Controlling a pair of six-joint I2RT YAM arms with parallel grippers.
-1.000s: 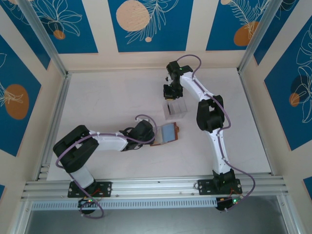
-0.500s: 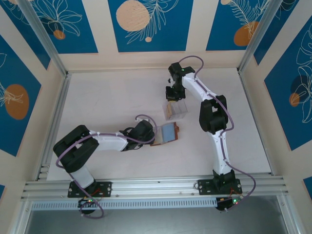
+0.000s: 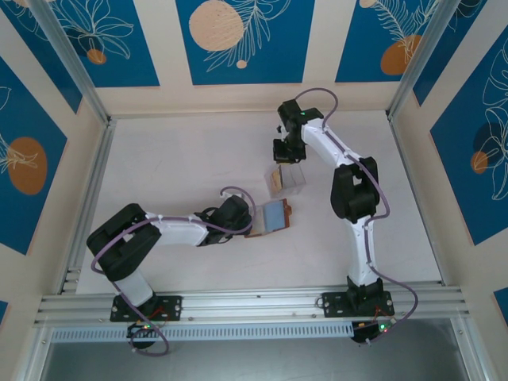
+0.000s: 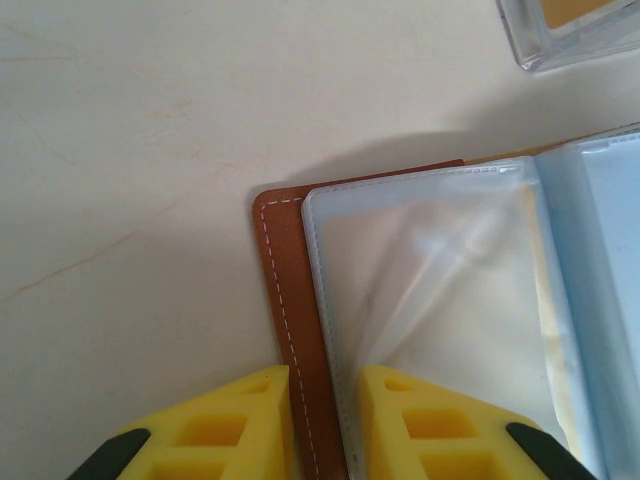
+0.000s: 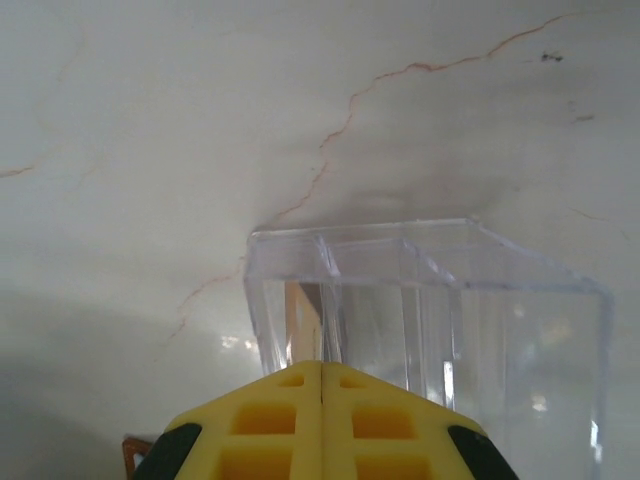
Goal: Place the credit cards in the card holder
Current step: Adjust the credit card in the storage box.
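Observation:
The card holder (image 3: 272, 216) lies open on the table, brown cover down and grey-blue sleeves up. My left gripper (image 3: 251, 223) is shut on its left edge. In the left wrist view the yellow fingers (image 4: 240, 425) pinch the brown cover (image 4: 285, 290) and the clear sleeve's rim, with the left gripper (image 4: 325, 425) low in the frame. A tan credit card (image 3: 275, 179) leans in the clear box's left slot. My right gripper (image 3: 283, 159) is above it. The right gripper (image 5: 321, 385) is shut, its tips clear of the card (image 5: 304, 320).
The clear plastic box (image 3: 288, 182) stands just beyond the wallet, divided into slots (image 5: 430, 300). Its corner (image 4: 560, 40) holds the tan card (image 4: 575, 10). White table surrounds both, with aluminium rails (image 3: 87, 198) at the sides and near edge.
My right gripper has drawn back and up from the box, and the tan card now shows at the box's left side. The left arm and wallet have not moved.

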